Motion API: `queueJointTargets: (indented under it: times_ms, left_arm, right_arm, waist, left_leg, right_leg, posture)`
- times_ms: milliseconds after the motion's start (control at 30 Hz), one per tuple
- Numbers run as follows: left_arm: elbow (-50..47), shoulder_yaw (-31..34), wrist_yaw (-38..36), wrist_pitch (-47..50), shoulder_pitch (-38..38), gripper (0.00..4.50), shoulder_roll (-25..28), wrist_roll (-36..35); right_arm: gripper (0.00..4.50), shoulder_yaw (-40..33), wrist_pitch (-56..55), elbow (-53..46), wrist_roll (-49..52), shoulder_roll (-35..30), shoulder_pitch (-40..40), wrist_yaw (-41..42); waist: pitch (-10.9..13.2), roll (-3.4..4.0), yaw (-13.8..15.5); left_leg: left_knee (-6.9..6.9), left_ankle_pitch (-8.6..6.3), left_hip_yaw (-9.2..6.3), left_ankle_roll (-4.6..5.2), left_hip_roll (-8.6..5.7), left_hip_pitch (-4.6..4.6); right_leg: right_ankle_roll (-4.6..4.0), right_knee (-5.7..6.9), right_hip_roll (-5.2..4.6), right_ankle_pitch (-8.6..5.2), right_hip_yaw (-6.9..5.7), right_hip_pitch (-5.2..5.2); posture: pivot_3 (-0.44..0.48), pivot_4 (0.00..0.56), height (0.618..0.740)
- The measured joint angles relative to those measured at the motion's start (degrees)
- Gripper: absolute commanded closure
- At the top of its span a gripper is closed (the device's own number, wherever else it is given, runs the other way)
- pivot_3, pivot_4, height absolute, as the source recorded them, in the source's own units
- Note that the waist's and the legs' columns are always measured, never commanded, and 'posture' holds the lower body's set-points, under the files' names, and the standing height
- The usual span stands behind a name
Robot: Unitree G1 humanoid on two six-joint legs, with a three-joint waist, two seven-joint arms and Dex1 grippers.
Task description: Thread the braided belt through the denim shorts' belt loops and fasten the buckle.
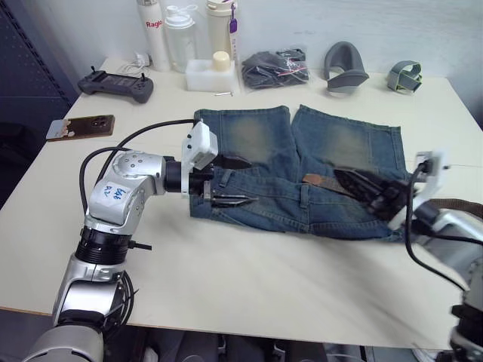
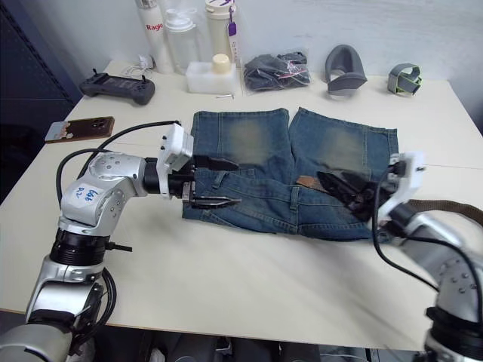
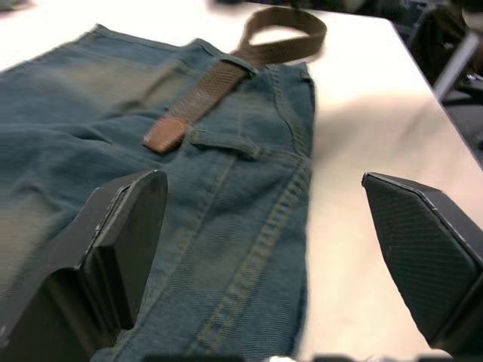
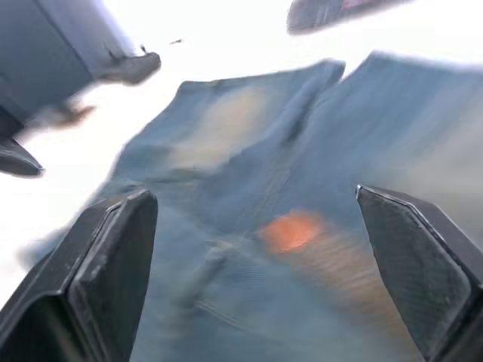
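Observation:
The denim shorts [image 1: 302, 162] lie flat on the table with the waistband nearest me. The braided belt [image 3: 219, 79] lies along the right half of the waistband, and its tan tip [image 1: 313, 179] rests near the middle. The strap runs off to the right [image 1: 456, 204] over the table. The buckle is out of view. One of the belt loops [image 3: 223, 143] sits just past the tip. My left gripper [image 1: 240, 181] is open over the left end of the waistband. My right gripper [image 1: 356, 190] is open just above the belt, right of the tip.
Along the back of the table [image 1: 249, 286] stand bottles [image 1: 181, 34], a white container [image 1: 207, 75], a bag of dark items [image 1: 273, 68] and two grey objects [image 1: 343, 69]. A controller [image 1: 117, 84] and a phone [image 1: 81, 127] lie at the back left.

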Motion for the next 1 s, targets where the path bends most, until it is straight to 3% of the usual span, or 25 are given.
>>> queueJointTargets:
  times_ms: [100, 333, 633, 1000]
  left_arm:
    - [1.3, 0.5, 2.1, -0.8, -1.2, 0.00, -0.5, 0.0]
    - [1.3, 0.9, 3.7, -1.4, -1.2, 0.00, -0.3, 0.0]
    - [1.2, 1.0, 4.6, -2.0, -0.9, 0.00, 1.1, 0.1]
    - [0.6, 1.0, 5.6, -2.0, -0.3, 0.00, 1.5, 0.1]
  right_arm:
    - [0.04, 1.2, -4.5, 0.0, 13.6, 3.9, 0.7, -16.4]
    - [0.04, 2.8, -13.5, 3.9, 21.8, 7.2, 0.5, -30.2]
    - [0.04, 4.6, -16.3, 7.7, 23.1, 6.9, 1.1, -32.4]
    - [0.04, 4.7, -18.3, 15.9, 19.2, 7.7, -5.4, -30.5]
  waist:
    - [0.0, 0.00, -0.1]
    - [0.0, 0.01, -0.2]
    - [0.0, 0.02, -0.4]
    - [0.0, 0.00, -0.5]
  left_leg:
    - [0.01, 0.03, 0.04, 0.07, -0.10, -0.01]
    - [-0.02, 0.05, 0.18, 0.11, -0.17, -0.02]
    - [-0.06, 0.06, 0.27, 0.15, -0.17, -0.05]
    - [-0.05, 0.07, 0.30, 0.17, -0.17, -0.03]
  right_leg:
    - [0.02, 0.03, 0.02, 0.01, 0.14, 0.00]
    - [0.05, 0.33, 0.13, -0.01, 0.40, -0.25]
    - [0.06, 0.35, 0.15, -0.01, 0.50, -0.36]
    - [0.06, 0.35, 0.15, -0.01, 0.53, -0.35]
  posture:
    - [0.000, 0.150, 0.648]
    - [0.000, 0.150, 0.648]
    - [0.000, 0.150, 0.648]
    - [0.000, 0.150, 0.648]
